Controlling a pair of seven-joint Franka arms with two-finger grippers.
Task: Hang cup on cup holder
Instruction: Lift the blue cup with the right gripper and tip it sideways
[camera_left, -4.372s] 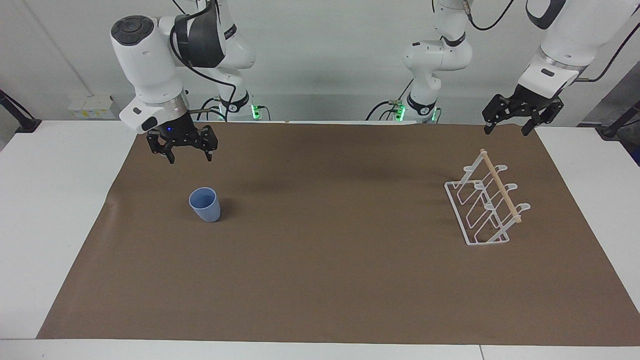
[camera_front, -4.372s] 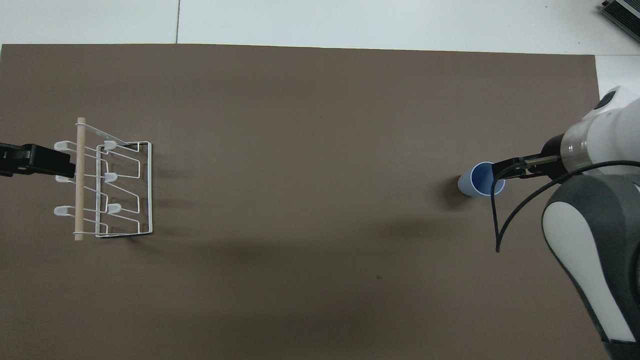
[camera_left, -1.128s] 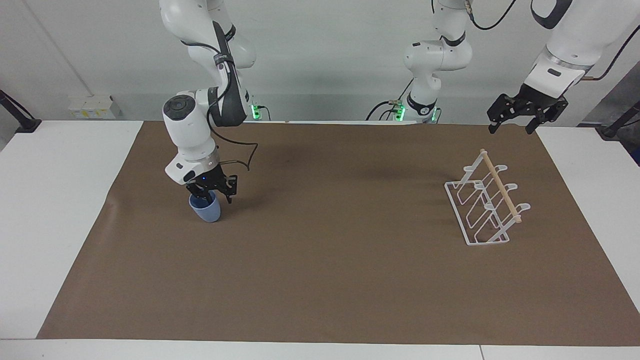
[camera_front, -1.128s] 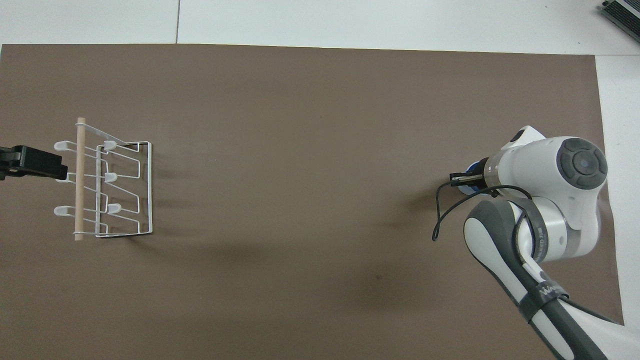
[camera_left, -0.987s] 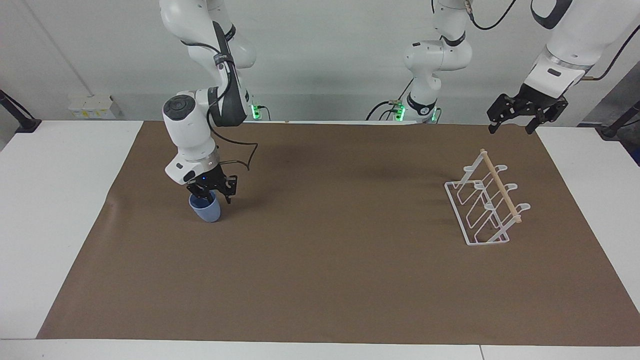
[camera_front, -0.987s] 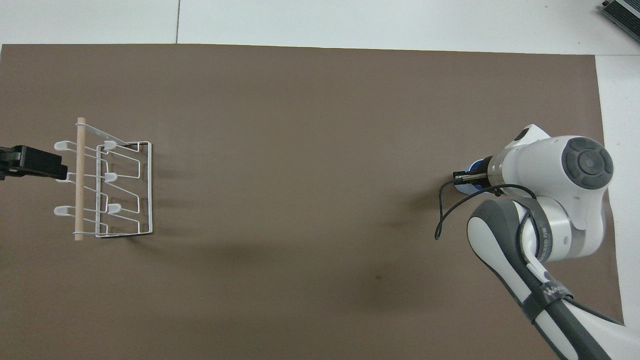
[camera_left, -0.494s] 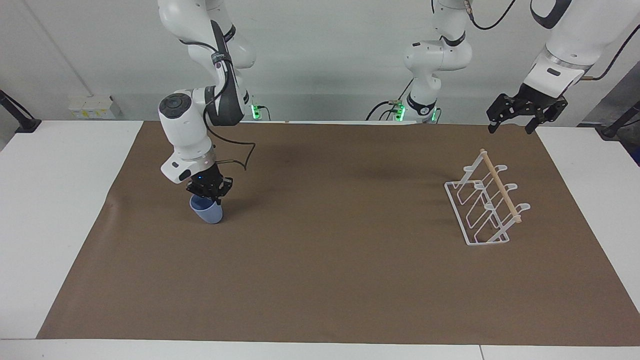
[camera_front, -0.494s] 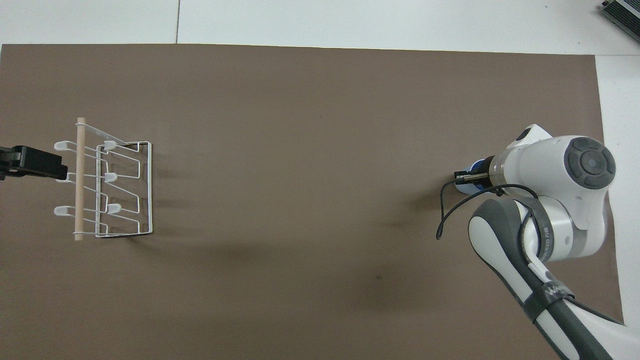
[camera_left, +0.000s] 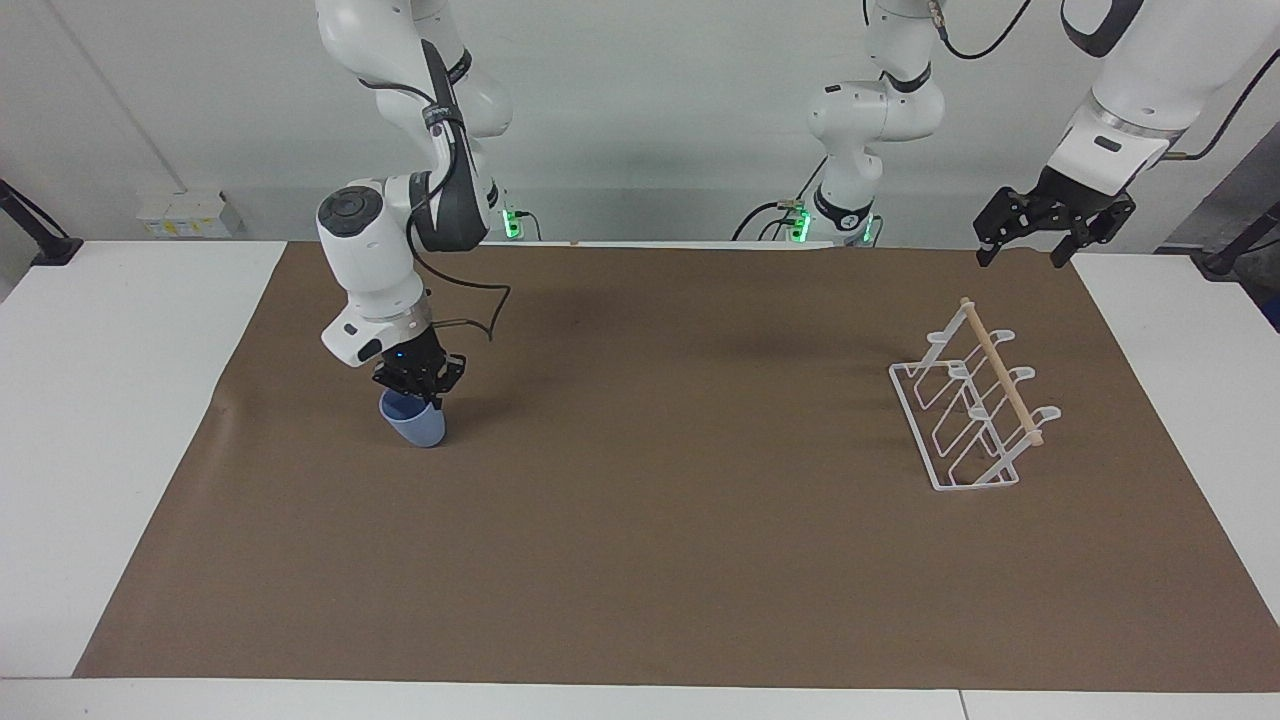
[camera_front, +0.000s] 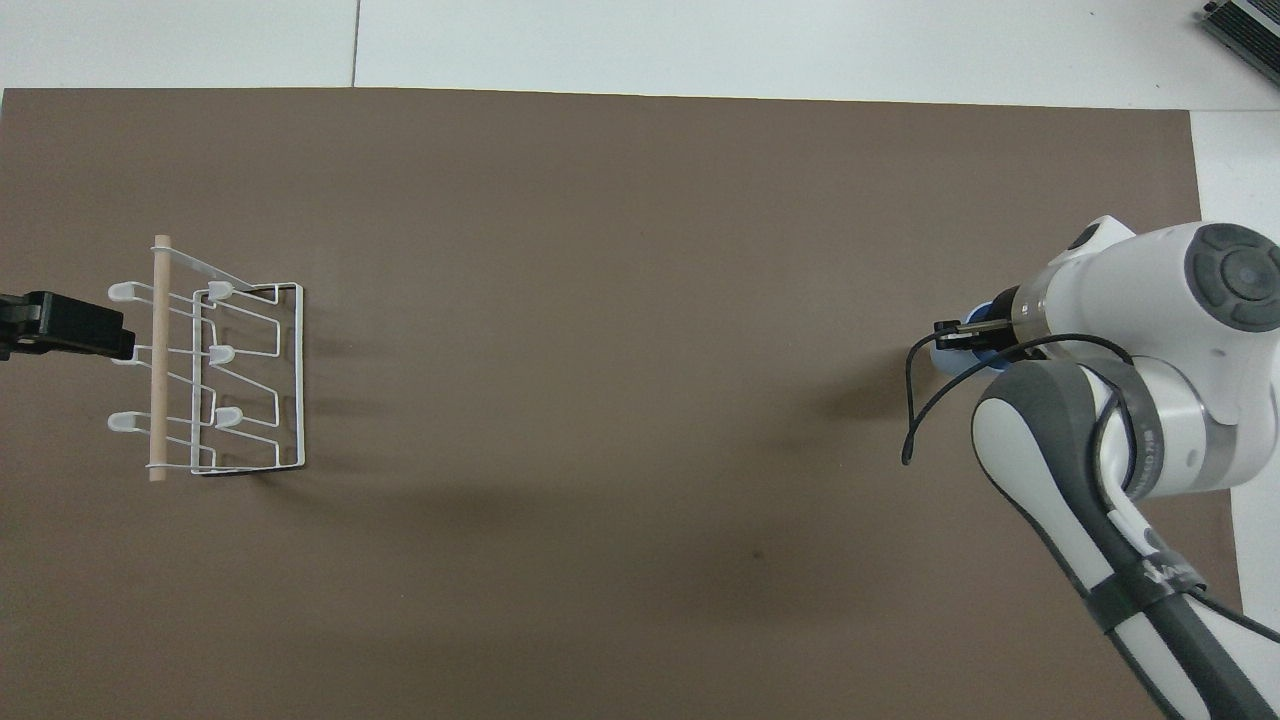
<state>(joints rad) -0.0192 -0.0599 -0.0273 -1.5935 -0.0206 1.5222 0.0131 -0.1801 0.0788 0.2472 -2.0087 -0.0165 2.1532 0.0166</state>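
The light-blue cup (camera_left: 416, 426) is held just above the brown mat toward the right arm's end and leans slightly. My right gripper (camera_left: 424, 392) reaches down onto its rim and is shut on the rim's wall. In the overhead view the right wrist covers most of the cup (camera_front: 984, 359), leaving a blue sliver beside the right gripper (camera_front: 952, 336). The white wire cup holder (camera_left: 975, 402) with its wooden dowel stands empty toward the left arm's end, also seen as the cup holder (camera_front: 222, 372). My left gripper (camera_left: 1034, 240) hangs open in the air over the mat's end by the cup holder and waits.
The brown mat (camera_left: 660, 520) covers most of the white table (camera_left: 110, 400). A black cable (camera_left: 478, 315) loops from the right wrist over the mat beside the cup. White table margins show at both ends.
The right gripper, open above the mat several seconds ago, came down on the cup and closed on its rim within the last second. The cup tilted and shifted slightly. The left arm stayed.
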